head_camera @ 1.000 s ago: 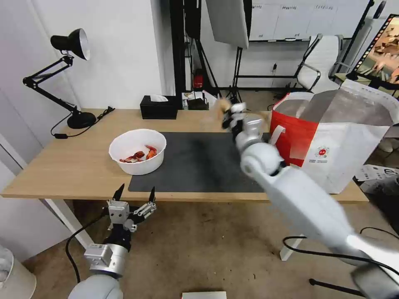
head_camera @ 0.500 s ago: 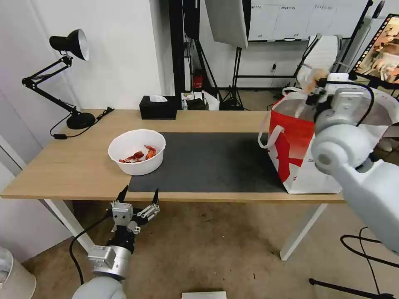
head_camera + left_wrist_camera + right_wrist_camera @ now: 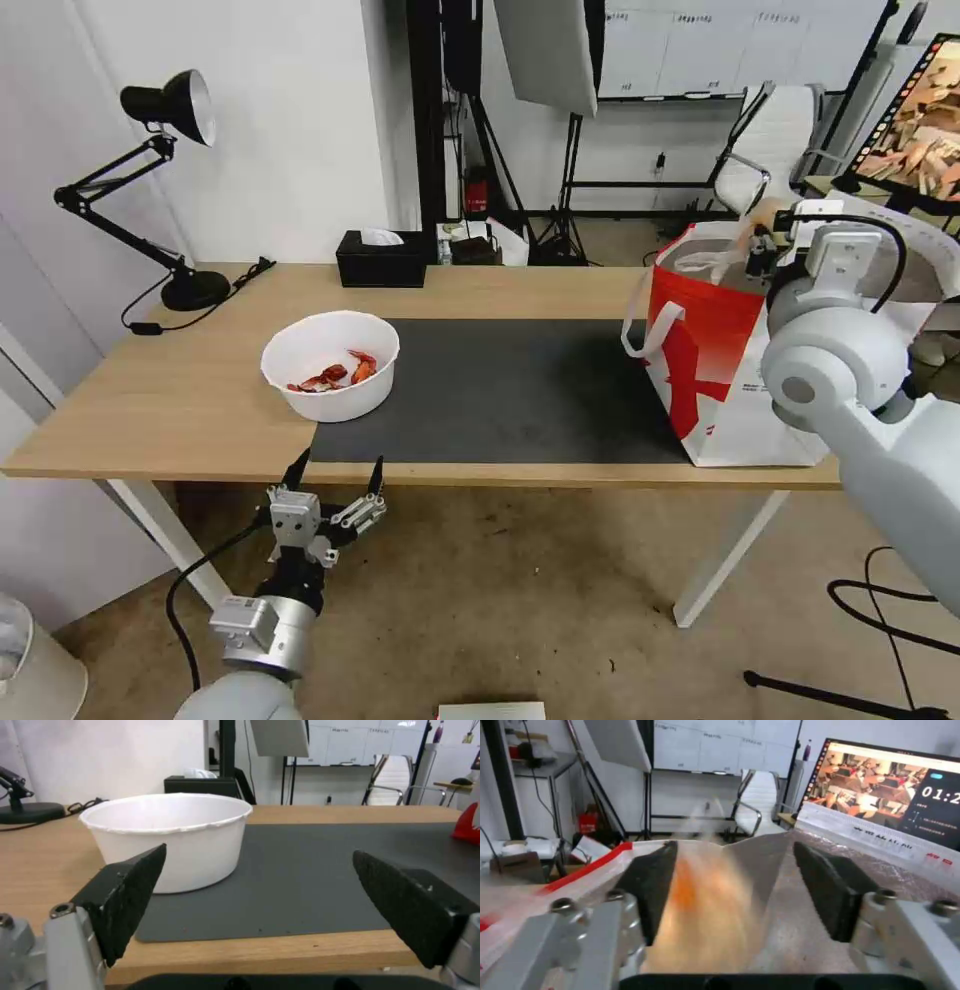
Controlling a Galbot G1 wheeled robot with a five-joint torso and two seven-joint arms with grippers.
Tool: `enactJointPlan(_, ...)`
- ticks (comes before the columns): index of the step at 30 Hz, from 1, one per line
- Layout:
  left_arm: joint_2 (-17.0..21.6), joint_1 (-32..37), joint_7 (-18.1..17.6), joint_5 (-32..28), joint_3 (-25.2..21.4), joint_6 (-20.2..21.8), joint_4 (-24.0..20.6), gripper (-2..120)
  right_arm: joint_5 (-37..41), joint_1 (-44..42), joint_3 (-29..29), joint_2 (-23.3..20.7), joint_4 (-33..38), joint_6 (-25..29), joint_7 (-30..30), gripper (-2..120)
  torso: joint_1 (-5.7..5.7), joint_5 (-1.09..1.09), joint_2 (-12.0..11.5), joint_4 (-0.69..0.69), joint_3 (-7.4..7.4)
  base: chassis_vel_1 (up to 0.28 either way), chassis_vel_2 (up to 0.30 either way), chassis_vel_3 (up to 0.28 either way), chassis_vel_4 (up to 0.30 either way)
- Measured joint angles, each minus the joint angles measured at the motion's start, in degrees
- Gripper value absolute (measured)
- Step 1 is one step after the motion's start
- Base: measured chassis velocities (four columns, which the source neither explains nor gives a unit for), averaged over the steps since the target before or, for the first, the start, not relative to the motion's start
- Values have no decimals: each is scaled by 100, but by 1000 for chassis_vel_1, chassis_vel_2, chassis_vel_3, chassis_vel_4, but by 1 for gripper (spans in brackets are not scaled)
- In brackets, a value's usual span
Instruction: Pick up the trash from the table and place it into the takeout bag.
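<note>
The table (image 3: 190, 400) spans the frame's middle; the takeout bag (image 3: 715, 350) is stood at right, mouth up, long axis running back from the front edge. The right gripper (image 3: 762, 240) is hung over that mouth at upper right; the beige lump (image 3: 705, 915) is smeared between spread fingers, so a release is guessed; orientation can't be told. A catch on the bag's rim could tip it out. The bowl (image 3: 330, 365) is left at centre-left; the left gripper (image 3: 335, 470) is parked low, fingers apart.
</note>
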Motion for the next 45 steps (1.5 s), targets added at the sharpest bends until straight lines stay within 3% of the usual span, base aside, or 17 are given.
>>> enactJointPlan(5, -16, 48, 0, 20, -6, -1, -54, 100, -4, -111, 65, -29, 115, 14, -16, 87, 0, 0, 0, 0, 0, 0, 0, 0, 0)
enactJointPlan(10, -26, 80, 0, 38, -17, -1, -117, 100, 8, -367, 230, -80, 270, 157, -142, 98, 0, -1, 0, 0, 0, 0, 0, 0, 0)
enactJointPlan(14, -51, 117, 1, 54, -42, -15, -190, 100, -248, -1213, 651, -152, 628, 1246, -1179, 100, 0, 0, 0, -2, 0, 0, 0, 0, 0)
enactJointPlan(19, -165, 210, 5, 137, -94, -99, -222, 100, -488, -1743, 789, -59, 872, 2027, -2071, 100, 0, -2, 0, -3, -1, 0, 0, 0, 0)
enactJointPlan(21, -378, 407, 5, 270, -205, -187, -317, 100, -810, -2289, 867, 162, 997, 2767, -3043, 100, 0, 0, 0, 5, 0, 0, 0, 0, 0)
enactJointPlan(23, -448, 452, 7, 330, -230, -202, -354, 100, -1088, -2813, 1090, 282, 1126, 3030, -3600, 100, 0, 0, 0, 3, 0, 0, 0, 0, 0)
enactJointPlan(24, -448, 452, 7, 330, -230, -202, -354, 100, -1088, -2813, 1090, 282, 1126, 3030, -3600, 100, 0, 0, 0, 3, 0, 0, 0, 0, 0)
enactJointPlan(26, -465, 468, 16, 371, -234, -205, -359, 100, -1284, -3721, 1582, 419, 1333, 3305, -4188, 100, 0, 1, 0, -1, 0, 0, 0, 0, 0)
enactJointPlan(27, -465, 468, 16, 371, -234, -205, -359, 100, -1284, -3721, 1582, 419, 1333, 3305, -4188, 100, 0, 1, 0, -1, 0, 0, 0, 0, 0)
enactJointPlan(30, -457, 481, 24, 375, -207, -211, -340, 100, -1616, -4866, 2253, 682, 1531, 3643, -4812, 100, 0, 0, 1, -2, -1, 0, 0, 0, 0)
enactJointPlan(35, -453, 475, 30, 382, -155, -211, -242, 100, -2073, -5942, 2615, 1088, 1627, 3954, -5168, 100, -1, 0, 0, -2, -1, 0, 0, 0, 0)
enactJointPlan(45, -477, 480, 46, 407, -96, -240, -124, 100, -2991, -6661, 2404, 1683, 1529, 4067, -5326, 100, -1, 0, 0, -1, 0, 0, 0, 0, 0)
